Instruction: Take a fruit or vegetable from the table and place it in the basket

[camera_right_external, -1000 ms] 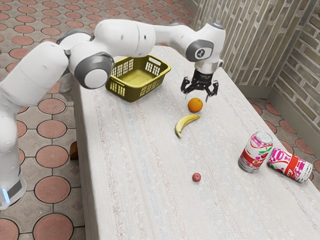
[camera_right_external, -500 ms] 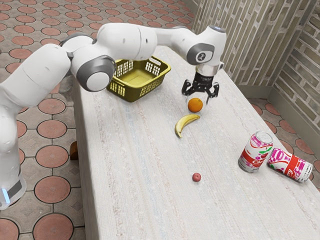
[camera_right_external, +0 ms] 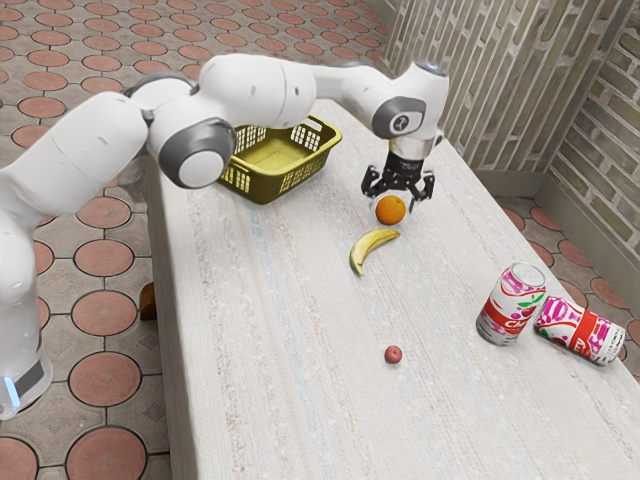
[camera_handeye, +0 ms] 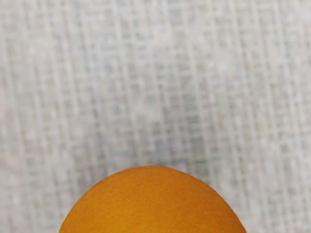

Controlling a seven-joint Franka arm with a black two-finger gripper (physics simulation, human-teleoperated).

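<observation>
"Lower now, our gripper (camera_right_external: 396,201): compared with the earlier frames we've sunk a bit toward the table (camera_right_external: 280,330), and the orange (camera_right_external: 390,210) hasn't budged. So what step are we on, folks?"

"Still lining up the grab, we reckon. Our fingers are spread apart, out toward either side of the orange. Not clamped on anything as far as we can see, though we can't tell if one of them is brushing the peel."

"And the fruit's on the table, yeah? Not lifted?"

"Yep, sitting on the cloth right under our hand, just beside the banana (camera_right_external: 368,245). Wrist view has its rounded top close below us too. Basket (camera_right_external: 265,188) is well apart, over toward the exterior view's left, so the whole carry is ahead of us."

"Cool, so what does the next move want from us?"

"Probably a touch more depth, so the fingers get down past the fat middle of the orange, then an even squeeze. Round fruit can squirt out if we pinch too high, and if we nudge it off-centre it might roll into the banana."

"Then up and over?"

"Right, up high enough to clear the basket's rim before we swing across, then let go inside. One fruit does it, so we'd leave the banana and that little red fruit (camera_right_external: 393,355) alone."
</observation>
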